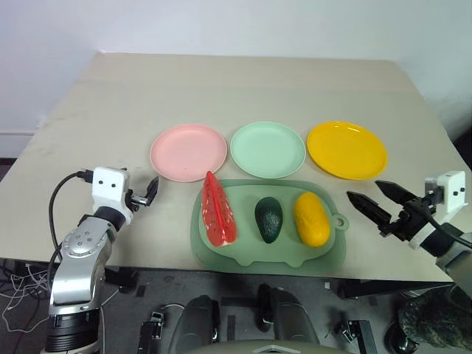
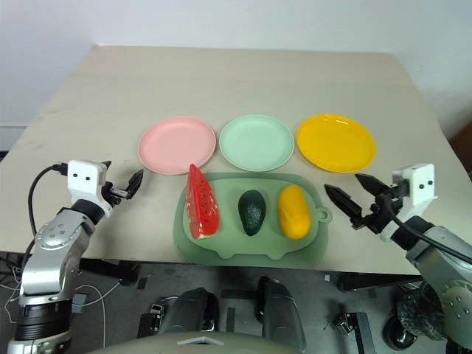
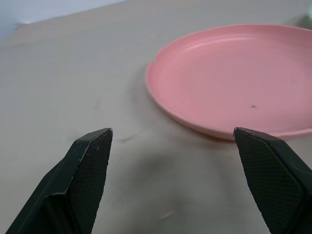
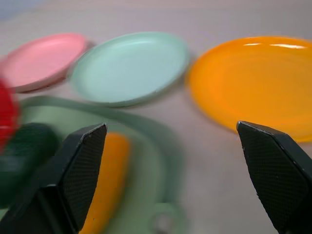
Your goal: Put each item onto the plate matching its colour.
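Observation:
Three toy foods lie side by side on a pale green tray [image 1: 251, 252] at the table's near edge. They are a red watermelon wedge [image 1: 218, 210], a dark green avocado [image 1: 269, 219] and a yellow mango [image 1: 311, 218]. Behind the tray stand a pink plate [image 1: 188, 152], a green plate [image 1: 267, 150] and a yellow plate [image 1: 346, 150], all bare. My left gripper [image 1: 153, 190] is open, low over the table just near-left of the pink plate [image 3: 234, 83]. My right gripper [image 1: 363, 189] is open to the right of the tray, pointing toward the mango [image 4: 105, 180]. Neither holds anything.
The tray has a small ring handle [image 1: 338, 221] on its right side, close to my right gripper. Bare tabletop [image 1: 243, 88] stretches behind the plates to the wall. The table's front edge runs just below the tray.

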Motion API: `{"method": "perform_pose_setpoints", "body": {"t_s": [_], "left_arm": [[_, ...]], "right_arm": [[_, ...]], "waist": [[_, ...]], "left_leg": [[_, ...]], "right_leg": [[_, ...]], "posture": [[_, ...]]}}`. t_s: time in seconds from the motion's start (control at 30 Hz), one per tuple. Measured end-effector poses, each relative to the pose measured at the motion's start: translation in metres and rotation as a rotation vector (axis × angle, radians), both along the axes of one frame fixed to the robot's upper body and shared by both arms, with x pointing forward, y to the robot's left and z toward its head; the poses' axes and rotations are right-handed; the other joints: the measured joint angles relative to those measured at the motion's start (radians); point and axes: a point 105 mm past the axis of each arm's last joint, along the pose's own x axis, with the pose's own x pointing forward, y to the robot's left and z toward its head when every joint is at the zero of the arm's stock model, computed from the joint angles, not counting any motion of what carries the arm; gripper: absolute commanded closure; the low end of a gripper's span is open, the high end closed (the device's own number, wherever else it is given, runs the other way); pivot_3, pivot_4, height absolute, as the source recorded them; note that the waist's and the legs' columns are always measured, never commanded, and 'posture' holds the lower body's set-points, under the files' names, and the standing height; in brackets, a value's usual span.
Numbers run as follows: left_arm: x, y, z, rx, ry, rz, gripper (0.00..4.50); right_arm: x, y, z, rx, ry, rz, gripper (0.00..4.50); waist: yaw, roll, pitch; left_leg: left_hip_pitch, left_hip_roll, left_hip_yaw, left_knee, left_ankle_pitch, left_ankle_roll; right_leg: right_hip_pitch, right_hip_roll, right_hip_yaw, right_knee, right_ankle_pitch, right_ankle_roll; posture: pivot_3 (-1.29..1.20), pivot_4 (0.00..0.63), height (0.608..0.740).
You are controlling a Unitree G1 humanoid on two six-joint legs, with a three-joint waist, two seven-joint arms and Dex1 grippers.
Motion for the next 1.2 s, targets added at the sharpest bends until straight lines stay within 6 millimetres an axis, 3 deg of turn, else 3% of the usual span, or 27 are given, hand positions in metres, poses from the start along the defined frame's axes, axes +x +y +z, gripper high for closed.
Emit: {"method": "perform_pose_setpoints", "body": {"t_s": [0.13, 0.33, 1.07, 1.2], "left_arm": [[0.002, -0.004, -0.007, -0.021, 0.01, -0.003, 0.33], [0.005, -0.021, -0.014, -0.056, 0.016, -0.034, 0.33], [0.006, -0.029, -0.009, -0.069, -0.014, -0.028, 0.33], [0.004, -0.027, -0.009, -0.069, -0.016, -0.011, 0.28]], "right_arm": [[0.003, 0.02, 0.011, 0.047, -0.009, -0.037, 0.0], [-0.005, 0.054, -0.01, -0.005, 0.099, -0.017, 0.0], [0.011, 0.07, -0.061, -0.224, 0.318, -0.043, 0.0], [0.016, 0.066, -0.065, -0.245, 0.335, -0.051, 1.22]], "waist": [[0.001, 0.0, 0.0], [0.002, 0.0, 0.0], [0.0, -0.001, 0.0], [0.001, -0.001, 0.0]], "left_leg": [[0.0, 0.0, 0.0, 0.0, 0.0, 0.0], [-0.001, -0.001, 0.0, 0.0, 0.0, 0.0], [-0.001, 0.0, -0.001, 0.0, 0.0, 0.0], [-0.001, 0.0, -0.001, 0.0, 0.0, 0.0]], "right_leg": [[0.0, 0.0, 0.0, 0.0, 0.0, 0.0], [0.0, -0.001, 0.0, -0.001, 0.0, 0.0], [-0.001, 0.0, 0.0, -0.001, 0.0, 0.0], [-0.001, 0.0, 0.0, -0.001, 0.0, 0.0]], "posture": [[0.0, 0.15, 0.74], [0.0, 0.15, 0.74], [0.0, 0.15, 0.74], [0.0, 0.15, 0.74]]}}
